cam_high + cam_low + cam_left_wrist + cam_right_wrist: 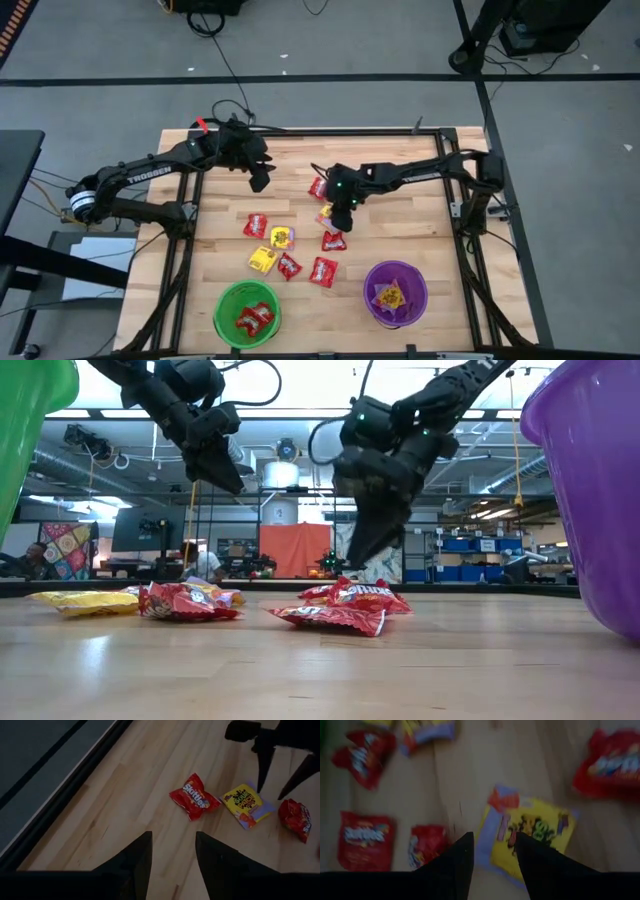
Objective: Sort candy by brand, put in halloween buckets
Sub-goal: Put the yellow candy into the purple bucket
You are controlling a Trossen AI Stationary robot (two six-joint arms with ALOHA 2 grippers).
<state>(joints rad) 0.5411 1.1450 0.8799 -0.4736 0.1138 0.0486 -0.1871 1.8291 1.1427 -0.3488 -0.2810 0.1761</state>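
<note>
Candy packets lie scattered across the middle of the wooden table, some red, some yellow. Nearer the front edge stand the green bucket, already holding red packets, and the purple bucket, holding a yellow one.

The right gripper hangs just above a yellow packet, its fingers parted around empty air, gripping nothing. The left gripper waits raised near the table's far left, fingers also spread and empty.

Likely risks: a red packet lies just beside the yellow one, and another red packet sits near on the other side. A slightly off descent could pinch two brands together or nudge a neighbour away. Being flat and shiny, the packet may slip from the fingertips, or the fingers may scrape wood and catch only an edge.

Hard to make out: the overhead view hides most of the yellow packet beneath the right gripper. The table-level view cuts both buckets at the frame edges. How many packets sit inside each bucket cannot be counted, and several packets partly overlap.
</note>
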